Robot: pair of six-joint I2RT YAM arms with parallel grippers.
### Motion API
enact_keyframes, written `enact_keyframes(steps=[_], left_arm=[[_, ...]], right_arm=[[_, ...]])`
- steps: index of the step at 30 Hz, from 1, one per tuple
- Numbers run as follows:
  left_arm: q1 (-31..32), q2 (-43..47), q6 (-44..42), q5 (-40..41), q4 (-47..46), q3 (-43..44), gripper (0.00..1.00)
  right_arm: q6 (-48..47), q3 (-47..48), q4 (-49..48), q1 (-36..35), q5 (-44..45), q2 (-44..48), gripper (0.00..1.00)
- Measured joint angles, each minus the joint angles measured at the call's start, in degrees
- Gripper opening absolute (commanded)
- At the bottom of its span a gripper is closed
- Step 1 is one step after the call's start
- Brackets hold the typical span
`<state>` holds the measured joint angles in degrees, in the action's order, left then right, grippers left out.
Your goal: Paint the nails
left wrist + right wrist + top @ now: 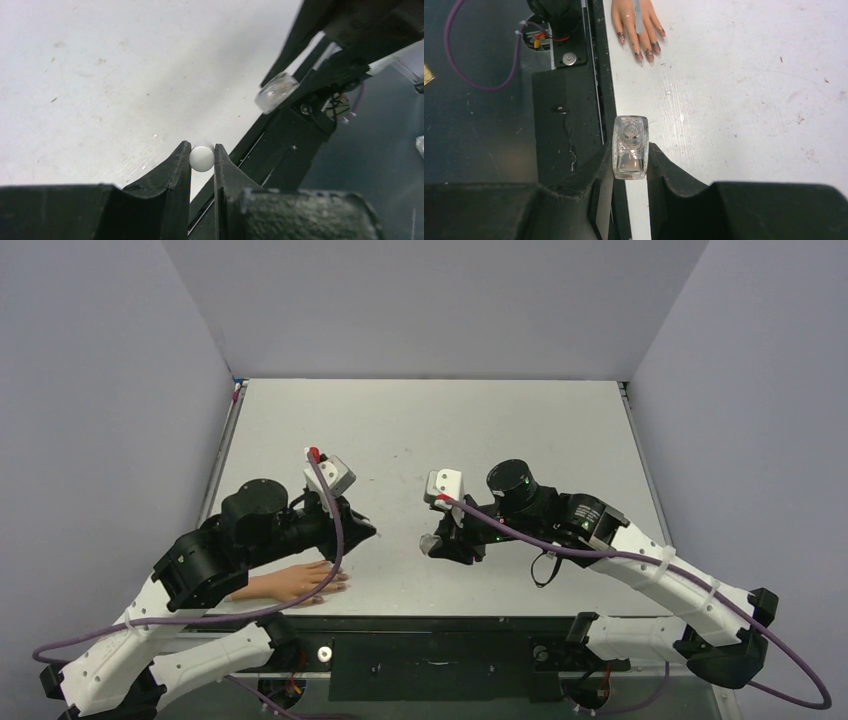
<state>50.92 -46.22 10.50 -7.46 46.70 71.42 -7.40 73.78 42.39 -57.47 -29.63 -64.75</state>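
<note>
A small peach fake hand [290, 584] lies at the table's near edge, fingers pointing right. In the right wrist view its dark purplish nails [639, 56] show at the top, and a thin pale stick [638, 17] crosses the hand [631, 12]. My left gripper [360, 530] hangs just right of and beyond the fingers, shut on a small white cap [202, 159]. My right gripper [436, 543] is shut on a tiny clear bottle [630, 142] with an open neck. The bottle [276, 92] also shows in the left wrist view.
The black front rail [440, 625] runs along the table's near edge, with the arm bases and purple cables [600, 552] below it. Grey walls close in the white table [430, 430] on three sides.
</note>
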Motion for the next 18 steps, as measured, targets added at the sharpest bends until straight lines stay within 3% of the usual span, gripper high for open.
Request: enact_keyframes(steps=[8, 18], left_arm=[[0.0, 3.8, 12.48, 14.73, 0.2, -8.07, 0.0], [0.0, 9.55, 26.82, 25.99, 1.4, -14.58, 0.04]], right_arm=[[3.32, -3.65, -5.09, 0.0, 3.39, 3.56, 0.0], [5.55, -6.82, -7.3, 0.0, 4.83, 5.49, 0.0]])
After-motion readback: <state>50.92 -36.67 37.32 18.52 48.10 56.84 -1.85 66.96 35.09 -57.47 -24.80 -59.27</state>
